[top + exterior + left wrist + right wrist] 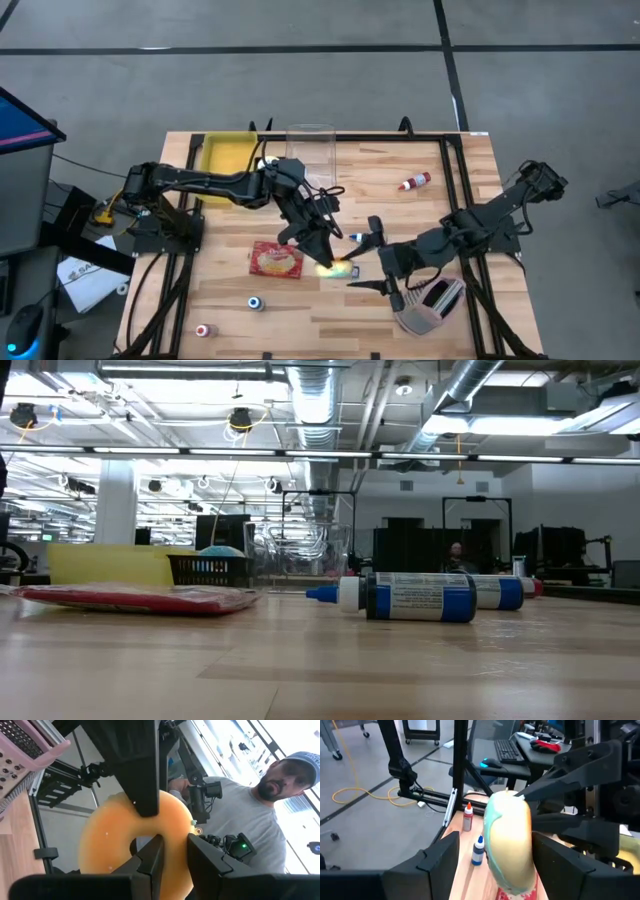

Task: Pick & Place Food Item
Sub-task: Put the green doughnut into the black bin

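Holding a doughnut [135, 840] above the middle of the tabletop [440, 210], left gripper [326, 262] with fingers [150, 862] clamped on its ring, one finger through the hole. Doughnut yellow-orange from the left wrist view, pale green icing along its edge from the right wrist view, raised clear of the wood. Right gripper [365, 262] just beside it, fingers [437, 855] spread wide on either side of the doughnut, not closed on it. Lying flat just beside the doughnut, a red packet [277, 260] with printing too small to read. Near it, small bottles [410, 597] with blue caps and white labels, lettering blurred and unreadable. Farther off, a red-capped bottle [414, 182], a yellow tray [226, 153], a clear bin [310, 150] and a pink perforated basket [432, 303] near the right arm. Beyond the frame, a person [260, 815] in a grey shirt and cap; no legible writing on either.
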Robot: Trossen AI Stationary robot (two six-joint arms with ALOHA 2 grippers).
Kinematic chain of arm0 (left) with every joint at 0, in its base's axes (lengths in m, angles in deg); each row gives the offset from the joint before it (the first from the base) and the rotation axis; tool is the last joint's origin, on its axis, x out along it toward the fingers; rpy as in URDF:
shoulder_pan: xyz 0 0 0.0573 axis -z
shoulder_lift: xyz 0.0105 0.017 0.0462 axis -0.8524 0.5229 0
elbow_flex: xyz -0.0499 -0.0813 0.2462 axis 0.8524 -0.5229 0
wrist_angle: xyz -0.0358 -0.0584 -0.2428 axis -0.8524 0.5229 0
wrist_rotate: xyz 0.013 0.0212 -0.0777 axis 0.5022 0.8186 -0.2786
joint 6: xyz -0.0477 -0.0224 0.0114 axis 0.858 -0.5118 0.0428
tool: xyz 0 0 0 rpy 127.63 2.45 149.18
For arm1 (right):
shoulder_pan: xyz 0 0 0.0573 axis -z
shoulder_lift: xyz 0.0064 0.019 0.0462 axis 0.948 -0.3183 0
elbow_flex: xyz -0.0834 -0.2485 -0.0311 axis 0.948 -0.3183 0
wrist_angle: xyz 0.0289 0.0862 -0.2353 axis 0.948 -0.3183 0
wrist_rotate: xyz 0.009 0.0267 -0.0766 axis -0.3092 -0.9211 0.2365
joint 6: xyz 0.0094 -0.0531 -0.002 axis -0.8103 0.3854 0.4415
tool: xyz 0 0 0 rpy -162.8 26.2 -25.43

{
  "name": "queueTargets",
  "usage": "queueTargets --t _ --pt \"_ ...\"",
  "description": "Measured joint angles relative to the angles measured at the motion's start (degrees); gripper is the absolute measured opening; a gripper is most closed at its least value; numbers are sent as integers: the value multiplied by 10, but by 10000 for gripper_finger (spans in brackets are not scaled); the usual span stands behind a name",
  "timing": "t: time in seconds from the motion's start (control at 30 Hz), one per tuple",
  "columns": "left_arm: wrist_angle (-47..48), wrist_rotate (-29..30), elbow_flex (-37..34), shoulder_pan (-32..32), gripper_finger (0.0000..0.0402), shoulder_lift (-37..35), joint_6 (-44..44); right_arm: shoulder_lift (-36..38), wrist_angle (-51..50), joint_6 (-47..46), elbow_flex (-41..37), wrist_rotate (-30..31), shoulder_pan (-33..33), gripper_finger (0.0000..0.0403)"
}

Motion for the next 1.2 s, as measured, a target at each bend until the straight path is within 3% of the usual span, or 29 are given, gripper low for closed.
queueTargets --t 0.37,0.7,0.83,1.07,1.2 --pt "-1 14 0 0 77 0 0 -2 1 -1 0 0 13 224" --pt "-1 13 0 -3 77 0 -3 -2 1 -2 0 1 8 92" --pt "-13 27 0 -14 94 -15 -34 -2 5 -5 0 1 5 62" --pt "48 124 0 -45 176 -94 -183 -1 24 -12 0 0 3 56" --pt "180 272 0 -32 208 -162 -384 7 23 -50 14 0 16 56"
